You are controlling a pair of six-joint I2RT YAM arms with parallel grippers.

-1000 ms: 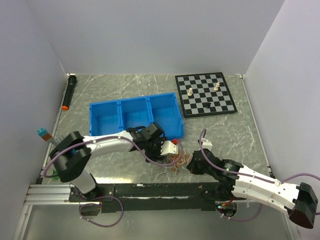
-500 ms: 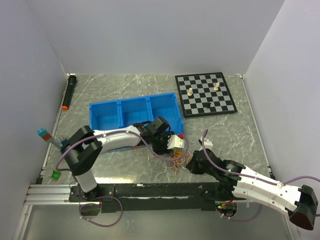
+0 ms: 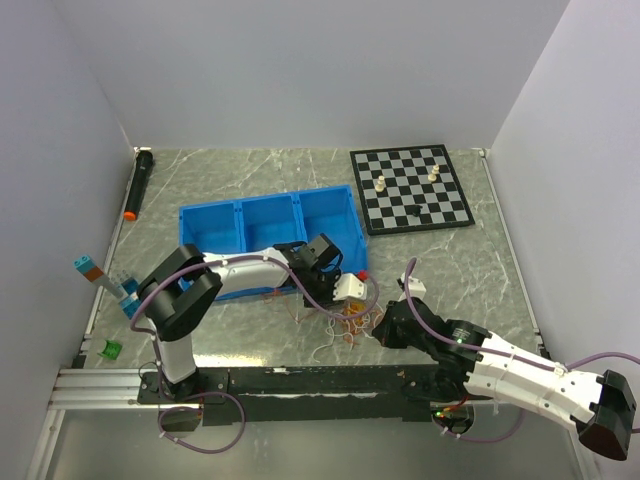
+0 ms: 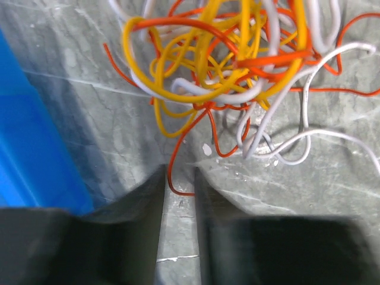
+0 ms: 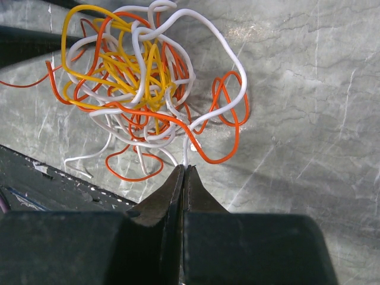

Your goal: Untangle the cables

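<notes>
The cables are one tangled bunch of thin orange, yellow and white wires (image 3: 352, 320) lying on the marble table between my two grippers. In the left wrist view the bunch (image 4: 219, 53) lies just ahead of my left gripper (image 4: 179, 178). Its jaws stand a narrow gap apart, and the end loop of one orange wire (image 4: 173, 169) hangs between the tips without being pinched. In the right wrist view the bunch (image 5: 139, 77) lies ahead of my right gripper (image 5: 184, 168). That gripper is shut on a white wire (image 5: 186, 151) that leads out of the bunch.
A blue three-compartment bin (image 3: 240, 204) stands just behind the left gripper (image 3: 348, 290); its wall fills the left of the left wrist view (image 4: 29, 130). A chessboard (image 3: 440, 205) with pieces lies back right. A black marker (image 3: 139, 183) lies far left. The table's front edge (image 5: 47, 178) is close by.
My left arm has swung right and forward, bringing its gripper up to the left side of the bunch. My right gripper has stayed at the bunch's right side.
</notes>
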